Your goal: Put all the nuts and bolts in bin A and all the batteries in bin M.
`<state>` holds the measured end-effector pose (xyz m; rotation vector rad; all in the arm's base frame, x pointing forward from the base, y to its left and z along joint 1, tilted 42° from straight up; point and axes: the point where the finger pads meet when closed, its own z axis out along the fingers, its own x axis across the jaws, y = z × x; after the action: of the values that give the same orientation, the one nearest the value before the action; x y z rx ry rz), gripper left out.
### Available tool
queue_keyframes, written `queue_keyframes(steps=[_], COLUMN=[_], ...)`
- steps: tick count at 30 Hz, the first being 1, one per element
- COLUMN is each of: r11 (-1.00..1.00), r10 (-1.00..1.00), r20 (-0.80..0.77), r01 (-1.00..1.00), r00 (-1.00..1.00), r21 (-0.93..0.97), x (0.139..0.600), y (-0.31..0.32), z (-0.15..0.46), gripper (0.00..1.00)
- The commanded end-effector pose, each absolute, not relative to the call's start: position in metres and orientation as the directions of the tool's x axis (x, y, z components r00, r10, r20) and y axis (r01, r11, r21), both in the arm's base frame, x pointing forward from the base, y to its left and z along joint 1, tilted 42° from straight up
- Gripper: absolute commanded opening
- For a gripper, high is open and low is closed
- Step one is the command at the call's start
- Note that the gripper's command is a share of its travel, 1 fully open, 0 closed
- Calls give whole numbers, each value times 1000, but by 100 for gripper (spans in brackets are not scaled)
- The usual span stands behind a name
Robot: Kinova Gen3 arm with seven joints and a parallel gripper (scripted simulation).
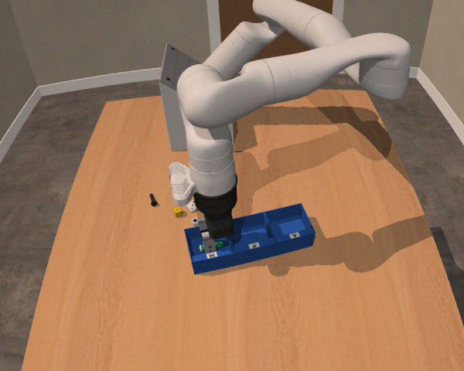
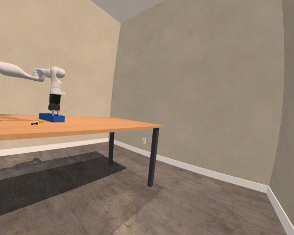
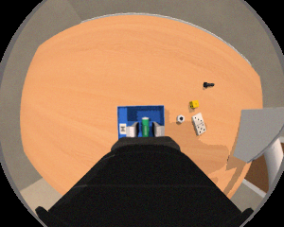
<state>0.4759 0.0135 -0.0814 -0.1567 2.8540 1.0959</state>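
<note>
A blue bin row [image 1: 250, 236] with three compartments stands on the table. My gripper [image 1: 208, 243] reaches down into its left compartment, fingers open. A green battery [image 1: 216, 243] lies between the open fingers in that compartment; it also shows in the wrist view [image 3: 144, 127]. A black bolt [image 1: 152, 199] lies on the table to the left. A silver nut [image 1: 195, 219] lies just behind the bin's left end. The bin labels are too small to read.
A yellow die [image 1: 178, 212] and a white domino [image 1: 192, 205] lie near the nut. A grey box [image 1: 174, 103] stands at the back beside the arm's base. In the side view the bin [image 2: 51, 117] sits far from the table's near edge.
</note>
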Motion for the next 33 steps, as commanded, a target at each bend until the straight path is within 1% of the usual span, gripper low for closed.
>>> queue_keyframes(steps=[1,11,33], r11=[739,739,738], r10=[-66,-66,-67], r20=[-112,-112,-110], r01=[-124,-124,-123], r00=[-992,-992,-992], r21=[662,662,664], x=[476,476,474], y=[14,14,-6], z=[-82,-82,-60], gripper=[60,60,60])
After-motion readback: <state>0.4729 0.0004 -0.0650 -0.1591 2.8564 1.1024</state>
